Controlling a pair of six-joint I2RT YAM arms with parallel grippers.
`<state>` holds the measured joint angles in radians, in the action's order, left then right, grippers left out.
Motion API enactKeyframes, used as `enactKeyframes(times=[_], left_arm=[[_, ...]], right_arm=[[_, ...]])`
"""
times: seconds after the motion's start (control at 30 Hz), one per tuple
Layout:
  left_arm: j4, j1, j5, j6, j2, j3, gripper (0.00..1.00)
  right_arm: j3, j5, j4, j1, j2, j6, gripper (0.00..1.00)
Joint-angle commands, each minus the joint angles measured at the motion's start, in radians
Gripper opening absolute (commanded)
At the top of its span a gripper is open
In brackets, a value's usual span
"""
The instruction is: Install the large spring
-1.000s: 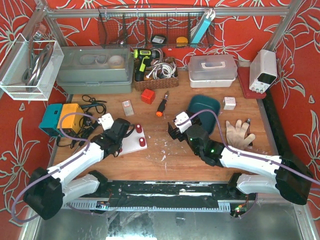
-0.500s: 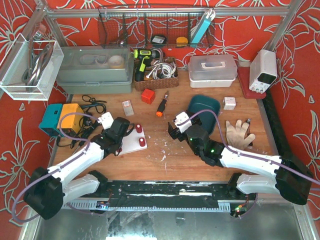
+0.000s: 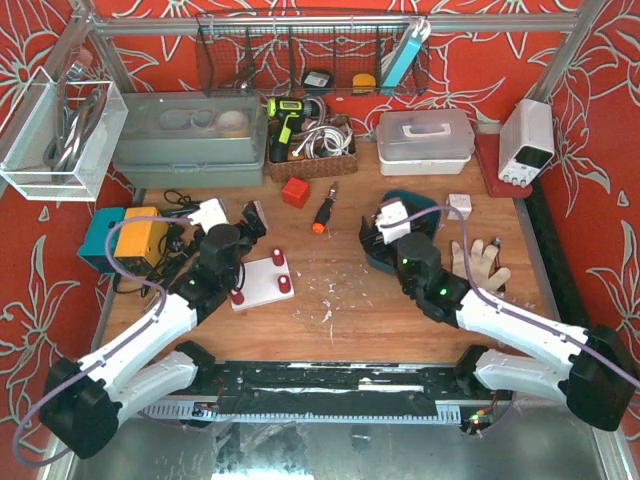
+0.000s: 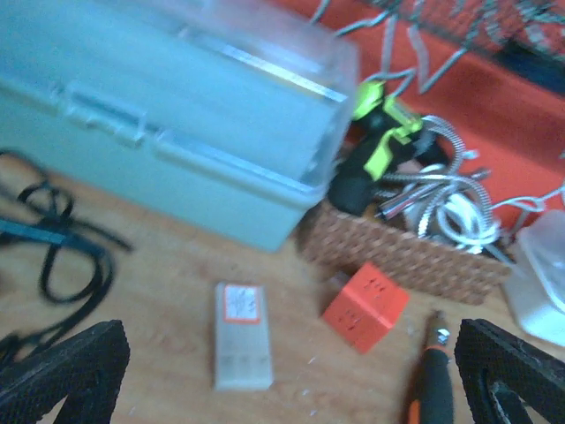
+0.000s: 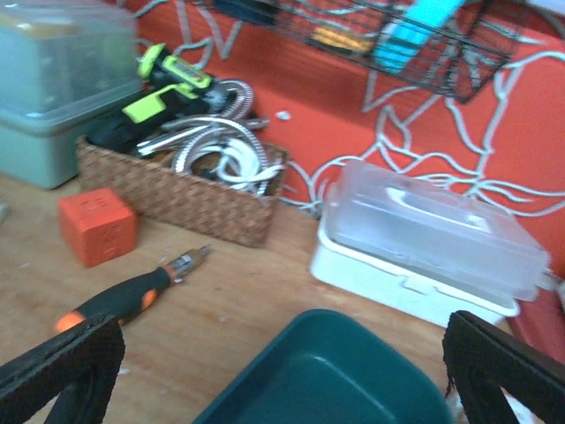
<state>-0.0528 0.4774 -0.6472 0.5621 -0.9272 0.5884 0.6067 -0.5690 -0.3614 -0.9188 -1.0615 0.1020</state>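
The white plate [image 3: 262, 283] with three red posts [image 3: 278, 260] lies on the table, front left of centre. I cannot pick out the large spring in any view. My left gripper [image 3: 250, 222] hangs behind the plate, apart from it. It is open, with nothing between its black fingers [image 4: 75, 367]. Below it lie a small grey box [image 4: 241, 346] and a red cube [image 4: 365, 305]. My right gripper [image 3: 375, 235] is open and empty over the back left part of the teal tray [image 5: 344, 380].
A black-and-orange screwdriver [image 3: 322, 212] lies between the arms. Along the back stand a grey-green toolbox [image 3: 185, 140], a wicker basket [image 3: 310, 155] of tools and a white plastic box [image 3: 425, 138]. A glove [image 3: 478, 265] lies right of the tray; a teal-and-yellow device [image 3: 125, 235] and cables sit at left.
My left gripper has opened, lifted off the white plate and pulled back toward the rear. My right arm has swung back and right, over the teal tray.
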Motion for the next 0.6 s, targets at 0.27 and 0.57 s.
enactKeyframes(times=[0.27, 0.57], left_arm=[[-0.751, -0.148, 0.181, -0.767, -0.155, -0.218, 1.0], [-0.826, -0.321, 0.407, -0.671, -0.269, -0.314, 1.0]], right_arm=[[-0.005, -0.006, -0.064, 0.353, -0.007, 0.005, 0.99], [-0.055, 0.04, -0.07, 0.59, -0.112, -0.05, 0.99]])
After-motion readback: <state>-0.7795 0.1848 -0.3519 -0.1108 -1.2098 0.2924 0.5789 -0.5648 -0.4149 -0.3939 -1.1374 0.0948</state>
